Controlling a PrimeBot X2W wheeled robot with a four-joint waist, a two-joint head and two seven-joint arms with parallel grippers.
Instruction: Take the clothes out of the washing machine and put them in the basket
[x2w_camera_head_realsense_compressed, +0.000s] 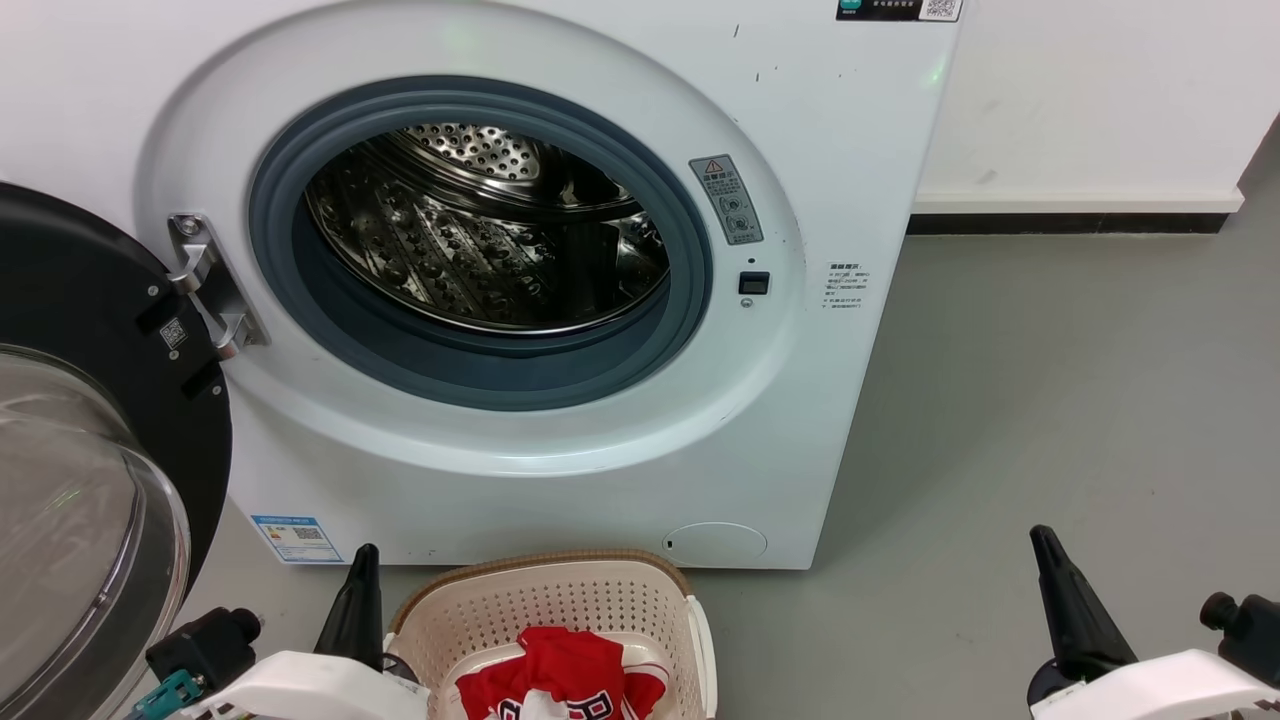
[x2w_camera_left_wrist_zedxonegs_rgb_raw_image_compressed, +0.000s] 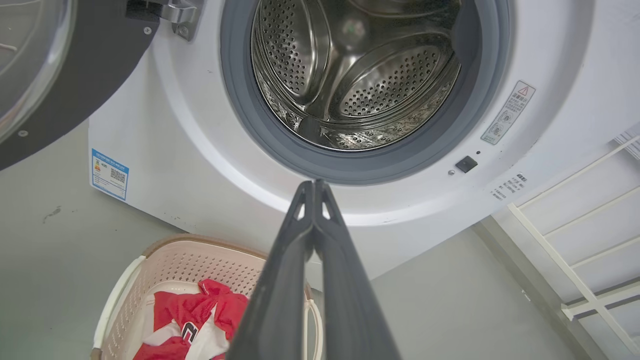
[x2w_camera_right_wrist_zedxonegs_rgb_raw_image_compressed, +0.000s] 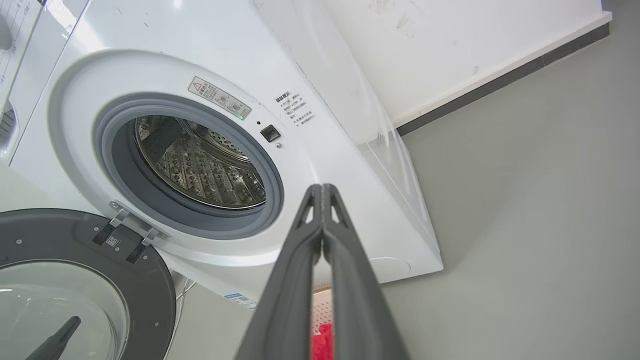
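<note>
Left gripper (x2w_camera_head_realsense_compressed: 365, 553), closed, hovers beside the basket (x2w_camera_head_realsense_compressed: 560, 600) holding the clothes (x2w_camera_head_realsense_compressed: 570, 665).

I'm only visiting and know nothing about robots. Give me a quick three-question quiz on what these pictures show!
1. True or false: the washing machine has its door swung open.
2. What holds the red clothes?
3. Fill in: the left gripper and the right gripper are both ____.
Key: 1 true; 2 the basket; 3 shut, holding nothing.
</note>
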